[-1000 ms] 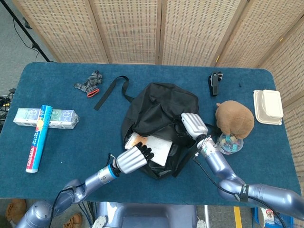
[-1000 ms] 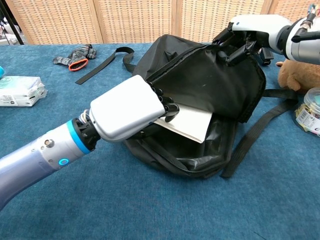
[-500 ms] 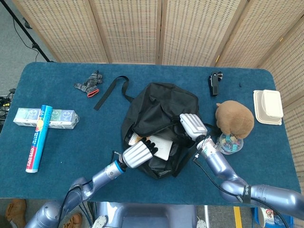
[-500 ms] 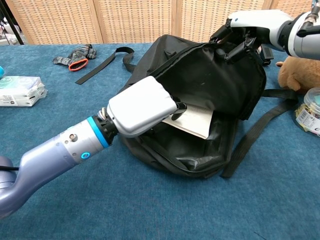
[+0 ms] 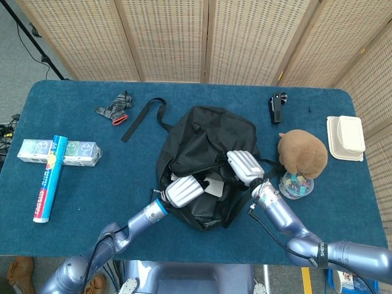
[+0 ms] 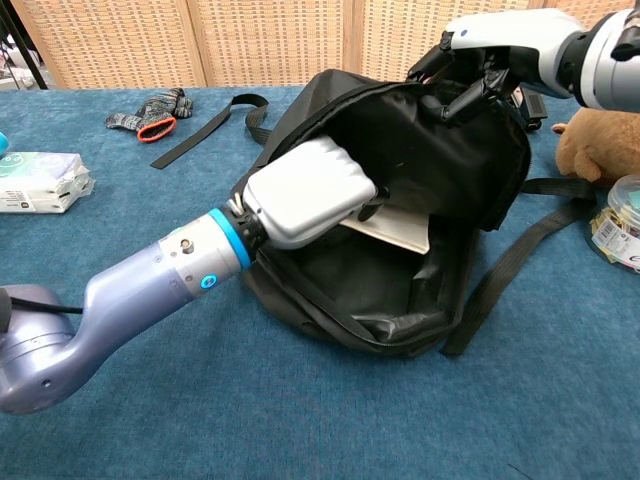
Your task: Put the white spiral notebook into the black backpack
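Your left hand (image 6: 305, 192) inside open black backpack (image 6: 455, 170), holding white spiral notebook (image 6: 395, 225) mostly within; your right hand (image 6: 480, 55) grips backpack's upper rim; both on blue table (image 6: 150, 420).

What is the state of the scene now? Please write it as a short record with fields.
task object: white spiral notebook, mostly inside the bag, one corner still showing
container: black backpack, lying on the table, mouth open
left robot hand: reaching into the opening, on the notebook
right robot hand: gripping the upper edge of the opening, lifting it
right of bag: brown plush toy, small jar, white food box
left of bag: tissue packs, tube, glove
surface: blue table
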